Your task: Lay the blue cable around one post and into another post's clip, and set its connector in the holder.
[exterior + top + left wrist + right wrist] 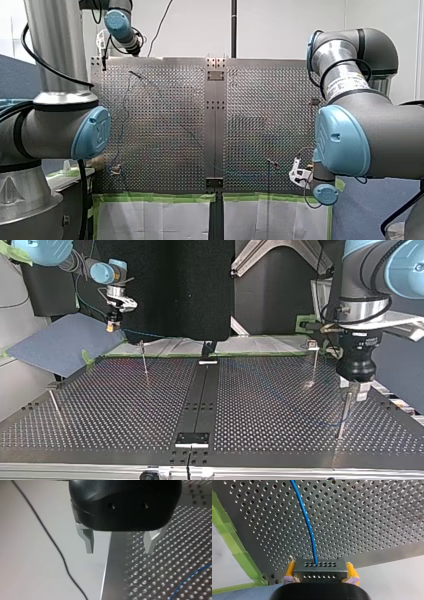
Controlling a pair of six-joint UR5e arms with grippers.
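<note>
At right claw [320,567], connector [319,573] crosswise, cable [308,522] ahead

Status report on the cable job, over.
Status: left gripper open, empty. right gripper shut on connector; blue cable runs out over table. Top view: thin post just under left gripper.

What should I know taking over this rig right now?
Left gripper: open, empty, just above a post.
Right gripper: shut on the connector, past the corner of the table.
Blue cable runs loose from it over the table.
Done: connector picked up.
Left: cable round a post, into a clip, connector into its holder, which I can't pick out here.
</note>
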